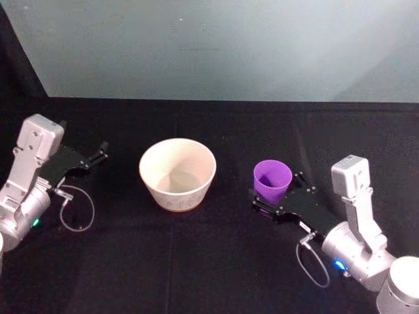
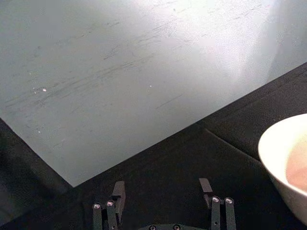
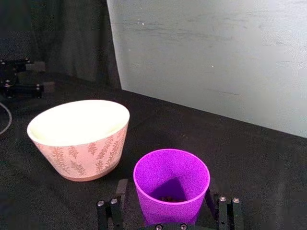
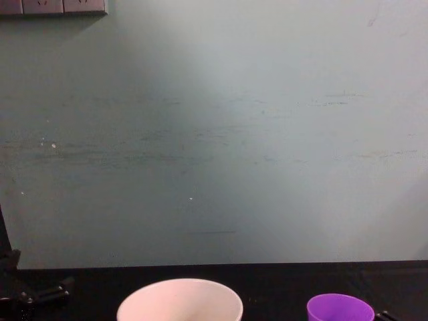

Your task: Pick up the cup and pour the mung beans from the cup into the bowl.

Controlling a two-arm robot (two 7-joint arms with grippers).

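Two grippers were held low: the right gripper (image 1: 277,186) spread astride the cup (image 1: 269,191), the left gripper (image 1: 103,152) parted, left of the bowl (image 1: 178,196).

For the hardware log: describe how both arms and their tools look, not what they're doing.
The left arm and right arm are silver-grey, rounded, each with a boxy wrist block. The left tool and right tool are flat and black, with two slim fingers and silver screws. A thin cable loops at each wrist.
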